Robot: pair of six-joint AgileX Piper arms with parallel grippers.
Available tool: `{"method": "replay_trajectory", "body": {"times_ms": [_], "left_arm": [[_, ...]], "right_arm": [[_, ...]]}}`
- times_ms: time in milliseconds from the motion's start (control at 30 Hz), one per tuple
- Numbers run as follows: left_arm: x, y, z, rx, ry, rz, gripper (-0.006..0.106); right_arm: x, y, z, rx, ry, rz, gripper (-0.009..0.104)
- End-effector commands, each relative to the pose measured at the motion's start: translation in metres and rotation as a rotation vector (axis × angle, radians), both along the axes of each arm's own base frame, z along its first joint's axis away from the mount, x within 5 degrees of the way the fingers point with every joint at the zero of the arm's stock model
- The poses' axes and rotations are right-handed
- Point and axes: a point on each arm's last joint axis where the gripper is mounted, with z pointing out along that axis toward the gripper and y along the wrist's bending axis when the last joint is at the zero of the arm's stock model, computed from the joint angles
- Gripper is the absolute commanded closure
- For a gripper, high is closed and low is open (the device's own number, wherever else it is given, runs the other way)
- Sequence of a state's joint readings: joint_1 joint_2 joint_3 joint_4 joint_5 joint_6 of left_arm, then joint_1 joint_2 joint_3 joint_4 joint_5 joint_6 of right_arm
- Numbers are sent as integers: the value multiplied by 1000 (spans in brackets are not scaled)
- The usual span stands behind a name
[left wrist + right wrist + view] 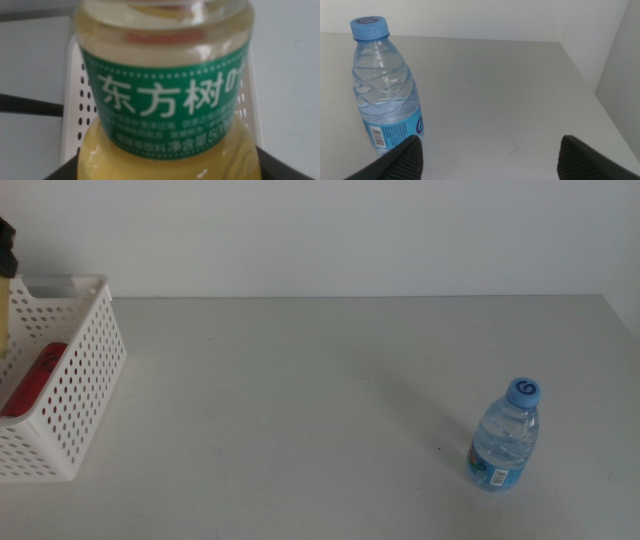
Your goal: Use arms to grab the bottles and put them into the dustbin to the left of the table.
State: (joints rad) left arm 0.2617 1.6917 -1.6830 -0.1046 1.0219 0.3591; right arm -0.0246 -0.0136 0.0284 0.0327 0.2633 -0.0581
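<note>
Left gripper (165,172) clamps the tea bottle (165,100) above the dustbin (85,370) at far left; red can (35,375) already inside. Water bottle (505,435) stands upright near right on the table (300,400), just beside the wide-spread right gripper (490,155). Looks light, thin-walled, slick; grab mid-body, below the shoulder, gently.

A bare test room or lab setup: a plain matte grey worktop (330,390) set against a blank white wall (330,230), with a white perforated basket (75,380) at one side and a water bottle at the other.
</note>
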Motion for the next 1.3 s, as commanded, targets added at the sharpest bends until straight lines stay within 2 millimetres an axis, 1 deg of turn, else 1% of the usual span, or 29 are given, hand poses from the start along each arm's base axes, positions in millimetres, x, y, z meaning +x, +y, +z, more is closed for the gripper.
{"method": "replay_trajectory", "body": {"times_ms": [0, 100, 267, 367, 467, 567, 667, 733, 867, 1000, 1133, 1200, 1267], "left_arm": [[1, -4, 20, -24, -99, -32, 102], [13, -1, -6, -35, -1, -60, 102], [35, 5, -47, -80, 102, -35, 102], [45, 7, -71, -108, 160, -25, 99], [50, 8, -87, -119, 200, -25, 90], [53, 9, -95, -122, 219, -26, 72], [54, 10, -97, -116, 220, -38, 50], [54, 10, -96, -110, 211, -42, 32], [51, 8, -87, -104, 193, -40, 6], [43, 3, -65, -92, 148, -46, 7], [28, -1, -42, -118, 134, -15, 7], [20, -8, -34, -165, 152, -32, 7], [13, -20, -27, -226, 157, -83, 7]], "right_arm": [[-1, -1, 11, -23, -104, -9, 1], [-1, -1, 11, -23, -104, -9, 1], [-1, -1, 11, -23, -104, -9, 1], [-1, -1, 11, -23, -104, -9, 1], [-1, -1, 11, -23, -104, -9, 1], [-1, -1, 11, -23, -104, -9, 1], [-1, -1, 11, -23, -104, -9, 1], [-1, -1, 11, -23, -104, -9, 1], [-1, -1, 11, -23, -104, -9, 1], [-1, -1, 11, -23, -104, -9, 1], [-1, -1, 11, -23, -104, -9, 1], [-1, -1, 11, -23, -104, -9, 1], [-1, -1, 11, -23, -104, -9, 1]]}}
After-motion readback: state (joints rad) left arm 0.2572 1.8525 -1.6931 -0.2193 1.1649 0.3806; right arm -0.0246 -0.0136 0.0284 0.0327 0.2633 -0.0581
